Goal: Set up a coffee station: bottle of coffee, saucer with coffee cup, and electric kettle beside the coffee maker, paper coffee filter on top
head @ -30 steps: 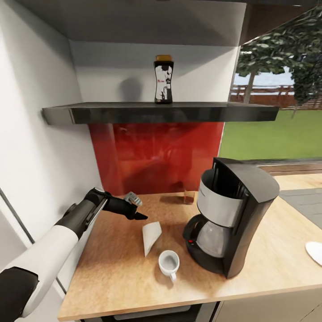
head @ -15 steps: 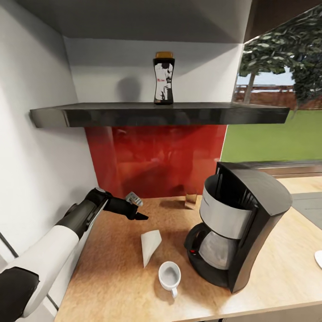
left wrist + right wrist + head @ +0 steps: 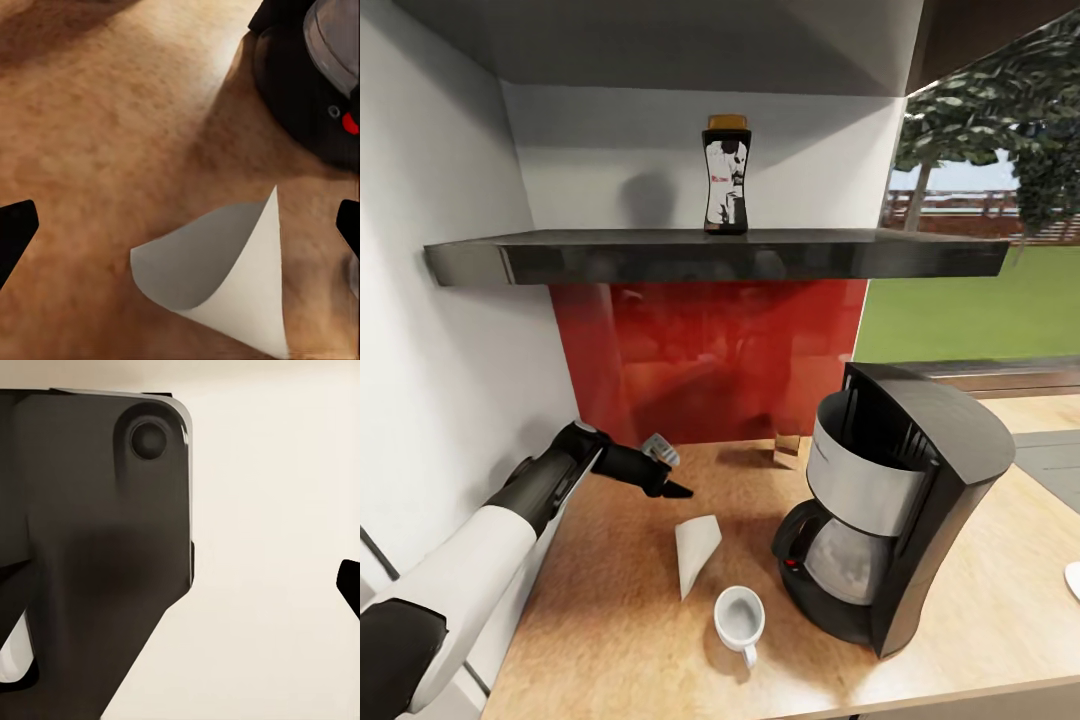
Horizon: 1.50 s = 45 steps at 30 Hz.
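Spread wide, the left gripper's (image 3: 668, 478) fingers (image 3: 16, 229) show as two dark tips at opposite edges of the left wrist view, holding nothing and touching nothing, with the paper coffee filter (image 3: 225, 289) lying between and below them on the wooden countertop (image 3: 97, 127).

That filter (image 3: 694, 549) is a white paper cone, lying on its side with its open mouth toward the far wall and its point toward the near edge. It sits left of the coffee maker (image 3: 895, 505), a black machine with a silver filter basket, a glass carafe and a red switch at its base. Just near of the filter's tip stands a white coffee cup (image 3: 739, 617), upright, its handle toward the near edge. The bottle of coffee (image 3: 725, 175), dark with an amber cap and a pictured label, stands upright on the dark kitchen shelf (image 3: 710, 255) above a red backsplash (image 3: 710, 350).

From the near left, the left arm (image 3: 480, 560) reaches over the counter, its white forearm leading to a black wrist angled down toward the filter, the gripper just to the far left of it.

Whether the right gripper's fingers are apart cannot be told; in the right wrist view one dark tip (image 3: 350, 585) shows against a pale surface.
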Tool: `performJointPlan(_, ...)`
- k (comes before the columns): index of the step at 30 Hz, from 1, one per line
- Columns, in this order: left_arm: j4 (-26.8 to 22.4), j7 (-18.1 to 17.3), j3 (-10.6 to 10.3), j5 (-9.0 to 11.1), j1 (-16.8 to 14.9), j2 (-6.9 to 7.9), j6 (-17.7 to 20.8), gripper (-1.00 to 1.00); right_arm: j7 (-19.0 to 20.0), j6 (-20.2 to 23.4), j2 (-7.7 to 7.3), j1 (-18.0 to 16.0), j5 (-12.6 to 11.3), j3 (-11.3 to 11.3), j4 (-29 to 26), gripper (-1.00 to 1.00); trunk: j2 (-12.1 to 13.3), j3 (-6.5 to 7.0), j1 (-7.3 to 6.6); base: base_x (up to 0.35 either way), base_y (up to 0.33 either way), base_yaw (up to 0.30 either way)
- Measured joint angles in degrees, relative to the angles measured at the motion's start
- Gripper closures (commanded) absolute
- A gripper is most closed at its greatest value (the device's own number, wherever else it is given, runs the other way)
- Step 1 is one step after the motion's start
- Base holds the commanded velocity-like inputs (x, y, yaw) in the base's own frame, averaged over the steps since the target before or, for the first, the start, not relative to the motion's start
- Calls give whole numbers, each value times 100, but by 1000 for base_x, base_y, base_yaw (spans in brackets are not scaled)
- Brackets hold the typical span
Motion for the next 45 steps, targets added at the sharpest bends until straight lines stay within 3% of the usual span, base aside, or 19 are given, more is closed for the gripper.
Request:
performJointPlan(2, 64, -383, 5, -161, 0, 19, -3, -100, 0, 0, 1, 0, 0, 2, 16, -100, 0, 0, 0, 0, 0, 0)
performJointPlan(5, 197, -621, 7, -354, 0, 18, -11, -100, 0, 0, 1, 0, 0, 2, 18, -100, 0, 0, 0, 0, 0, 0)
performJointPlan(10, 307, -707, 8, -488, -1, 10, -24, -100, -2, 0, 1, 0, 0, 3, 20, -100, 0, 0, 0, 0, 0, 0)
performJointPlan(17, 506, -715, 30, -524, -1, -44, -50, -100, 0, 1, 7, 0, 0, 7, 21, -100, 0, 0, 0, 0, 0, 0)
performJointPlan(45, 513, -654, 43, -503, 75, -82, -78, -100, -6, 17, -41, 0, 7, 7, 123, -100, 0, 0, 0, 30, 0, 0)
